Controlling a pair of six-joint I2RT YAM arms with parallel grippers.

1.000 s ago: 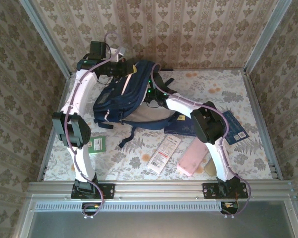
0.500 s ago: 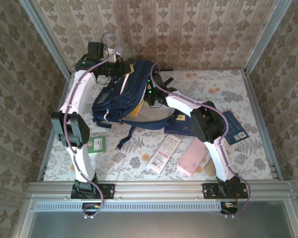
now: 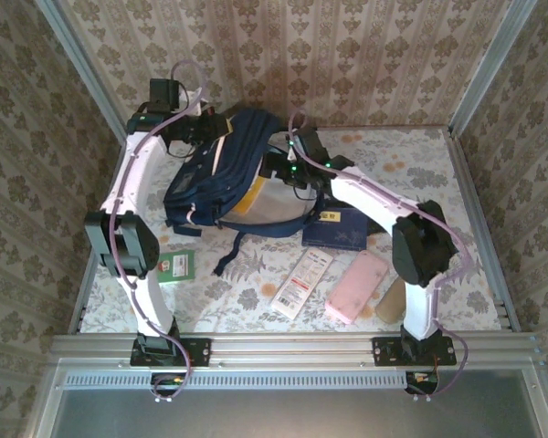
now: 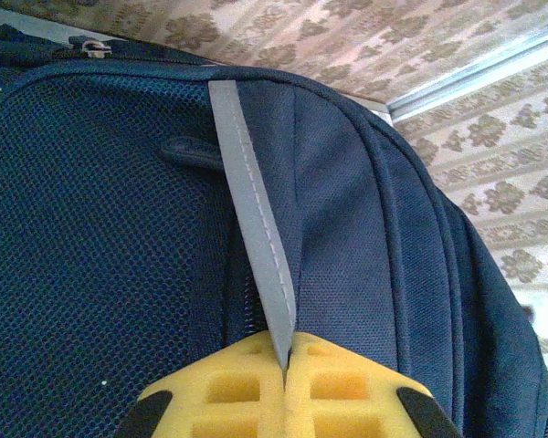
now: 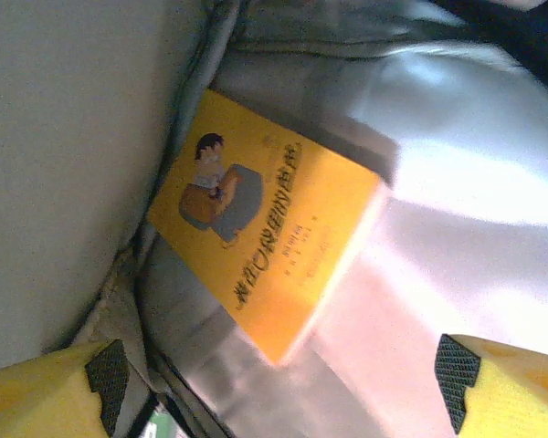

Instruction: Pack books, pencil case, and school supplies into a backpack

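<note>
Yellow paperback (image 5: 265,228) inside navy backpack (image 3: 215,178), pink pouch (image 3: 357,286), white packet (image 3: 301,281) outside

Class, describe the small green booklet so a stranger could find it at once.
Find the big navy backpack at the back of the table. Nearer the camera, off its left corner, a small booklet lies flat beside the left arm. It is the only green item; the other loose things lie to the right.

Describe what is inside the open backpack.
Inside the backpack, a yellow paperback with a cartoon figure lies against the pale lining. Anything deeper in is covered by the bag's own fabric and cannot be seen.
</note>
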